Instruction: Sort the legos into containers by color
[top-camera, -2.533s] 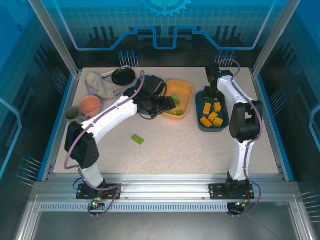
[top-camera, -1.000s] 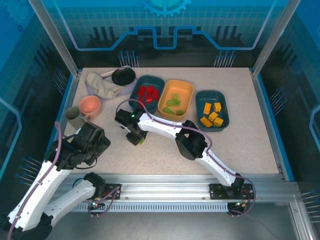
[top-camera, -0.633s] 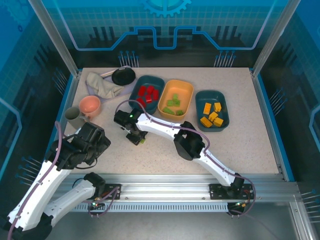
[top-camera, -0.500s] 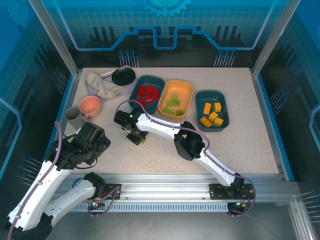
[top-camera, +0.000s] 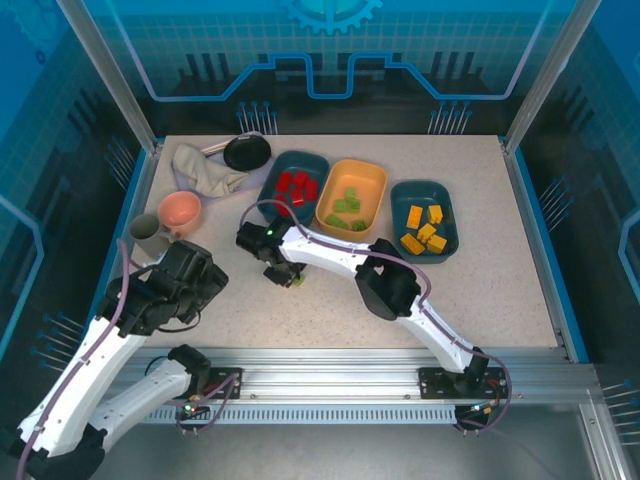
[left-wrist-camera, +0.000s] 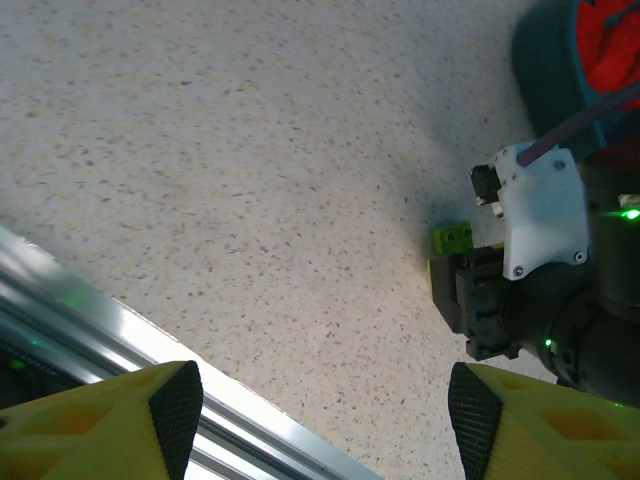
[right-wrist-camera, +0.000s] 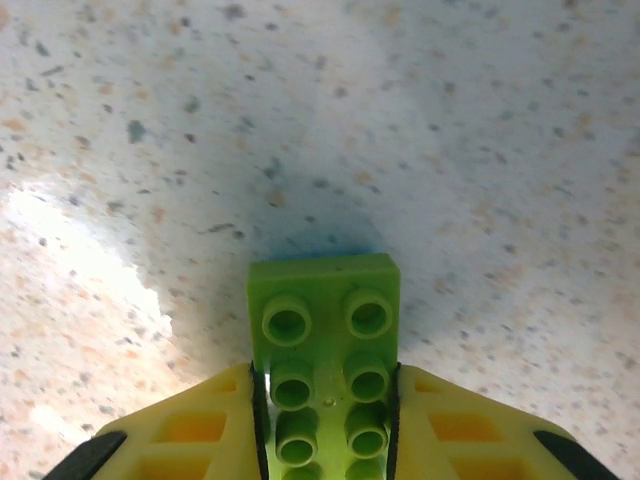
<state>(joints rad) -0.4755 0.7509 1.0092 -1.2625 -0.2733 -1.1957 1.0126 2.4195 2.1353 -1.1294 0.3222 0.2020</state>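
Right claw (right-wrist-camera: 325, 405) was closed on the light green lego (right-wrist-camera: 325, 330), its yellow fingers (right-wrist-camera: 200, 435) pressed against the oblong brick's two long sides, the brick's far end poking out past the tips over the speckled table (right-wrist-camera: 480, 120). Seen from above, claw and brick were near the teal tub with red bricks (top-camera: 270, 182), apart from it. To the right of that tub stood the yellow-orange tub with green bricks (top-camera: 377, 188) and the teal tub with orange bricks (top-camera: 447, 196). Left claw (left-wrist-camera: 322, 400) hung with its jaws wide apart, holding nothing.
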